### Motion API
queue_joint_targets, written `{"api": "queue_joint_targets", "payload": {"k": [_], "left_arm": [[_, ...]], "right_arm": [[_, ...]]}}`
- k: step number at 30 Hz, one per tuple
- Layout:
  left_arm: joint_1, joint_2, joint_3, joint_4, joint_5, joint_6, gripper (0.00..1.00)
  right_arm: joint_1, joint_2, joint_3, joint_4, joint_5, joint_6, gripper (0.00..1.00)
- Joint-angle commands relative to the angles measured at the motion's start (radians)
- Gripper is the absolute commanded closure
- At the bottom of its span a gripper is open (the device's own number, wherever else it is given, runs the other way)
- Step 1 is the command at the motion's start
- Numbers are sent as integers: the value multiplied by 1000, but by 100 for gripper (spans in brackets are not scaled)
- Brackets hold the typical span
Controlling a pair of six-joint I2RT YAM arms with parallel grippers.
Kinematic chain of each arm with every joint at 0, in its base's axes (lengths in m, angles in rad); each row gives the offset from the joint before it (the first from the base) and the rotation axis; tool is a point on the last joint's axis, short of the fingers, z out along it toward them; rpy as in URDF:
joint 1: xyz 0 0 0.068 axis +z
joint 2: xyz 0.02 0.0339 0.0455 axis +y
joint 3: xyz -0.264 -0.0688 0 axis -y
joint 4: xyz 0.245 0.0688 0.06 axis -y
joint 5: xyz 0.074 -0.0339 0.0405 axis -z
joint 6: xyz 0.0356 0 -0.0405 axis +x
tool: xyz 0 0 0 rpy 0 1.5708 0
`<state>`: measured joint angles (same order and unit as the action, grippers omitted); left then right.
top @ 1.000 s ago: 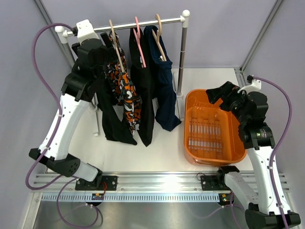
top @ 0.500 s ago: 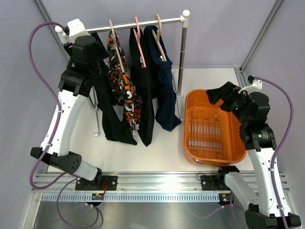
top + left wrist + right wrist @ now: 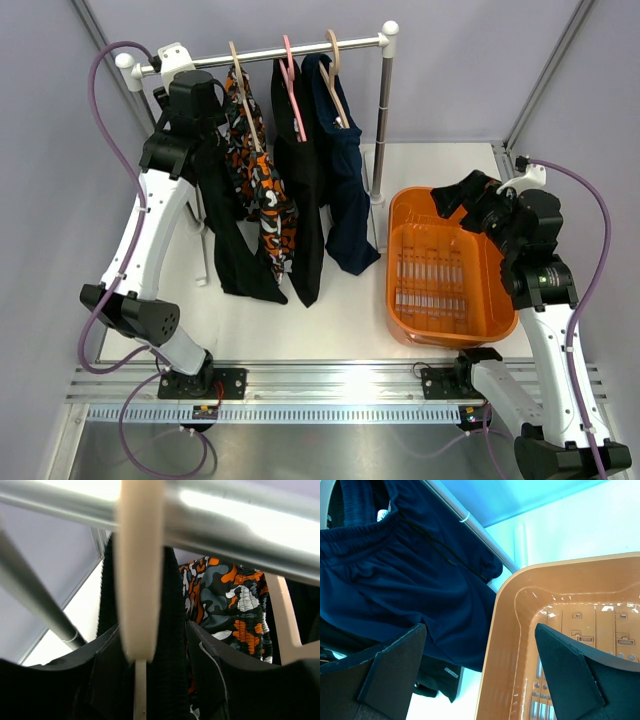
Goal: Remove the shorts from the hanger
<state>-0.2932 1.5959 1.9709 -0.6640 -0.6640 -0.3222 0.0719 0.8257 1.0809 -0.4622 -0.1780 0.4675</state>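
Left gripper (image 3: 150,645) was noted high at the left end of the rail (image 3: 270,52). Its dark fingers (image 3: 55,685) were set either side of a cream hanger (image 3: 137,580) and the ribbed waistband of the black shorts (image 3: 235,250) hung on it. Whether the jaws were clamped on cloth or only bracketing it could not be told (black fingers against black cloth in the wrist view).

All four pairs were seen hanging from the rail. The black shorts were nearest the left end, with the patterned shorts (image 3: 265,190) next and touching them. A second black pair (image 3: 305,200) followed on a pink hanger (image 3: 292,85), and the navy shorts (image 3: 350,210) were nearest the right post. The legs were seen draped down over the back half of the table (image 3: 330,320).

Right gripper (image 3: 479,630) was held with jaws wide apart above the back left corner of the orange basket (image 3: 400,215). The basket was set toward the table's right edge, near the navy shorts but apart from them.
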Motion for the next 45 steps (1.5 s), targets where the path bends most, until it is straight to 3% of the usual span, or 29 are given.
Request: {"api": "queue_joint_targets", "payload": {"k": [1,5,9,10,19,25,32,36,38,42,45], "left_arm": [[9,19,57,9,20,-2,47],[12,36,62,3,21,-3,54],[12,36,74,7,29,5,84],[12,35,81,7,43,9,100],[-7,-25,201,6,164,91,100],[-14,-85,186,-117,162,62,100],[-41,-345,-174,-112,127,32,100],[-78,-465,-321,-157,179,9,100],[-121,-510,-383,-197,172,-12,100],[-190,-631,-581,-209,306,-72,100],[-270,-671,-679,-252,407,-83,100]], "right_arm": [[-4,9,45,-7,-26,-20,0],[-4,12,48,-6,-29,-27,1],[-4,18,54,-9,-29,-32,1],[-4,16,56,-10,-29,-32,1],[-4,20,51,8,-55,-41,0],[-4,24,56,8,-75,-52,0],[-4,26,59,20,-205,-79,1],[9,30,74,14,-278,-90,1],[43,33,82,-9,-278,-104,1],[141,38,103,-30,-276,-113,1],[288,53,129,-52,-213,-121,1]]}}
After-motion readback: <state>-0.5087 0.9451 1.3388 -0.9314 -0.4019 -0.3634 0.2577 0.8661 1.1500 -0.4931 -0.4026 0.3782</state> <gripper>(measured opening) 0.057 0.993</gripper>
